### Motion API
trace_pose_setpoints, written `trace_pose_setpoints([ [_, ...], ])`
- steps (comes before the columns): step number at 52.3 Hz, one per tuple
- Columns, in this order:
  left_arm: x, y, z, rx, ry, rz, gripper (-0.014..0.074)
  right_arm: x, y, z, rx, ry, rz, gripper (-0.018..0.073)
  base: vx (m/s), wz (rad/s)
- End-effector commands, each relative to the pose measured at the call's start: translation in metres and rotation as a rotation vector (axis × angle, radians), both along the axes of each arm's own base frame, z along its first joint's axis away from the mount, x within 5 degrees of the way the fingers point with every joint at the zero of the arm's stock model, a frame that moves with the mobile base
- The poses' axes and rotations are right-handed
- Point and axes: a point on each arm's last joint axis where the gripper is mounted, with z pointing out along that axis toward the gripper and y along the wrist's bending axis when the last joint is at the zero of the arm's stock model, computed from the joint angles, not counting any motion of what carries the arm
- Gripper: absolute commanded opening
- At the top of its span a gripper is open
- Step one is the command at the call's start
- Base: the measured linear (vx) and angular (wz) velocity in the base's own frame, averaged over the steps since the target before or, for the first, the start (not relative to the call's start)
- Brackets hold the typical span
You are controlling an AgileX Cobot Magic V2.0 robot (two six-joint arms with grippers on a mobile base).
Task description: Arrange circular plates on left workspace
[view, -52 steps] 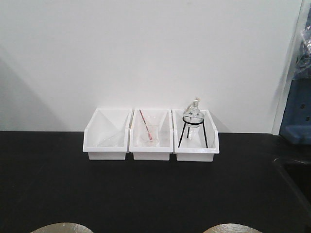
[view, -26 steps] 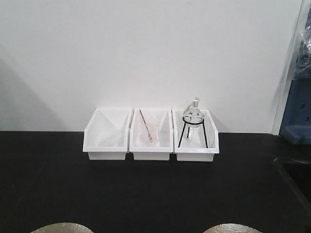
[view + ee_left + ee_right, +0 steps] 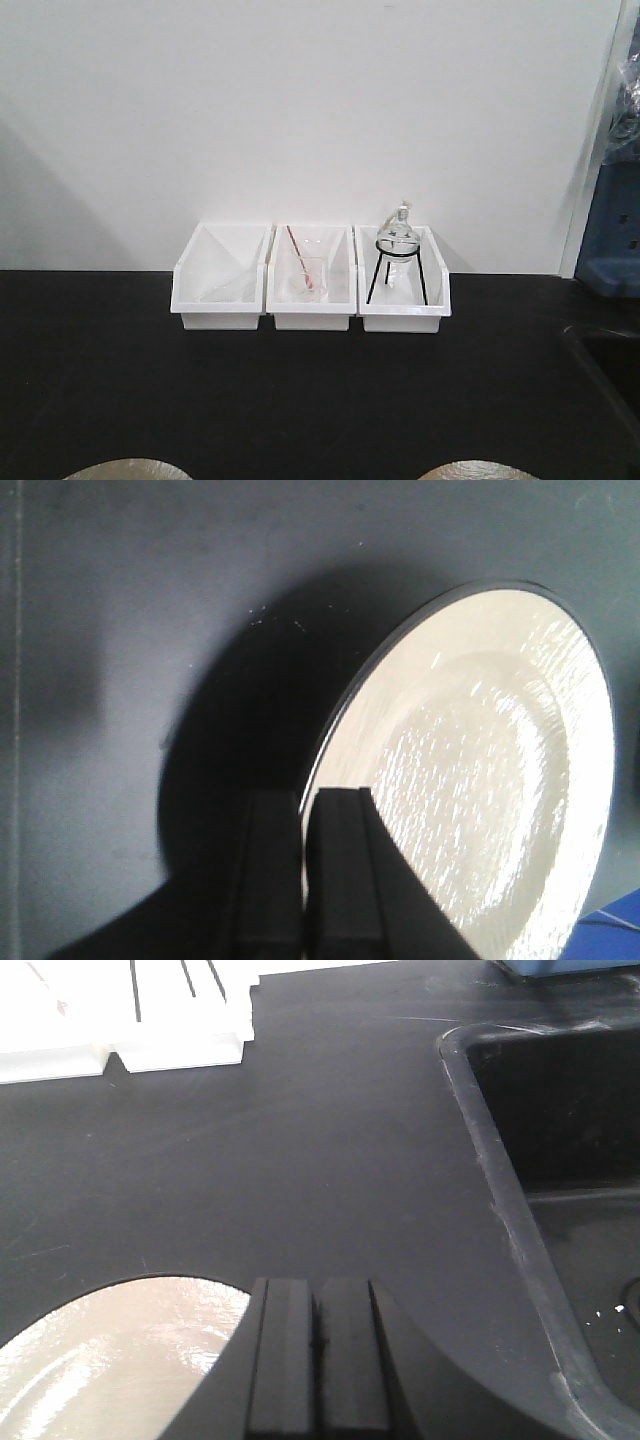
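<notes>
Two tan circular plates peek in at the bottom edge of the front view, one at the left point(image 3: 125, 468) and one at the right point(image 3: 480, 470), both over the black countertop of the left workspace point(image 3: 300, 390). In the left wrist view the left gripper point(image 3: 305, 798) is shut on the dark rim of a glossy plate point(image 3: 480, 780), which is tilted and casts a wide shadow. In the right wrist view the right gripper point(image 3: 318, 1285) is shut with its fingers pressed together, beside the right edge of the other plate point(image 3: 110, 1360), which lies flat.
Three white bins stand in a row against the back wall: left point(image 3: 221, 285), middle point(image 3: 311, 290) and right point(image 3: 402, 295), the right one holding a round flask point(image 3: 398, 236) on a black tripod. A recessed black sink point(image 3: 560, 1110) lies just right of the right gripper.
</notes>
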Motion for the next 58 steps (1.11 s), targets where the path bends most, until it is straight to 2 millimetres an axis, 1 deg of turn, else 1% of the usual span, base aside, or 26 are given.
trace_pose_setpoints([
  [1, 0.004, -0.01, 0.024, -0.023, -0.079, -0.01, 0.035, 0.005, -0.002, 0.02, -0.023, -0.118, -0.009, -0.0005, 0.0, 0.0],
  [5, 0.006, -0.016, 0.02, -0.028, -0.069, -0.03, 0.0437, 0.005, -0.002, 0.019, -0.023, -0.113, -0.008, -0.0005, 0.0, 0.0],
  [8, 0.008, -0.019, 0.015, -0.036, -0.052, -0.039, 0.0486, 0.005, -0.002, 0.019, -0.023, -0.112, -0.008, -0.0005, 0.0, 0.0],
  [12, 0.011, -0.022, 0.007, -0.049, -0.029, -0.053, 0.0526, 0.005, -0.002, 0.019, -0.022, -0.109, -0.007, -0.0005, 0.0, 0.0],
  [19, 0.015, -0.028, -0.009, -0.073, 0.019, -0.076, 0.0533, 0.005, -0.002, 0.019, -0.022, -0.108, -0.007, -0.0005, 0.0, 0.0],
  [29, 0.02, -0.044, -0.028, -0.116, 0.086, -0.129, 0.0517, 0.005, -0.002, 0.019, -0.024, -0.108, -0.007, -0.0005, 0.0, 0.0],
  [33, 0.021, -0.05, -0.031, -0.125, 0.102, -0.152, 0.0464, 0.005, -0.002, 0.019, -0.025, -0.109, -0.006, -0.0005, 0.0, 0.0],
  [35, 0.021, -0.053, -0.031, -0.124, 0.105, -0.161, 0.0414, 0.005, -0.002, 0.019, -0.026, -0.109, -0.006, -0.0005, 0.0, 0.0],
  [39, 0.021, -0.057, -0.031, -0.13, 0.111, -0.175, 0.0238, 0.005, -0.002, 0.019, -0.027, -0.109, -0.006, -0.0005, 0.0, 0.0],
  [40, 0.021, -0.058, -0.031, -0.131, 0.112, -0.178, 0.0176, 0.005, -0.002, 0.019, -0.027, -0.109, -0.006, -0.0005, 0.0, 0.0],
  [41, 0.021, -0.058, -0.031, -0.131, 0.112, -0.178, 0.0134, 0.005, -0.002, 0.019, -0.027, -0.109, -0.006, -0.0005, 0.0, 0.0],
  [43, 0.022, -0.058, -0.031, -0.131, 0.111, -0.172, 0.0007, 0.005, -0.002, 0.019, -0.028, -0.11, -0.006, -0.0005, 0.0, 0.0],
  [44, 0.022, -0.059, -0.031, -0.134, 0.112, -0.168, -0.001, 0.005, -0.002, 0.019, -0.028, -0.11, -0.006, -0.0005, 0.0, 0.0],
  [50, 0.025, -0.061, -0.028, -0.185, 0.113, -0.12, -0.0009, 0.005, -0.002, 0.019, -0.028, -0.112, -0.006, -0.0005, 0.0, 0.0],
  [58, 0.036, -0.07, -0.015, -0.363, 0.056, 0.009, -0.0007, 0.005, -0.002, 0.019, -0.028, -0.112, -0.006, -0.0005, 0.0, 0.0],
])
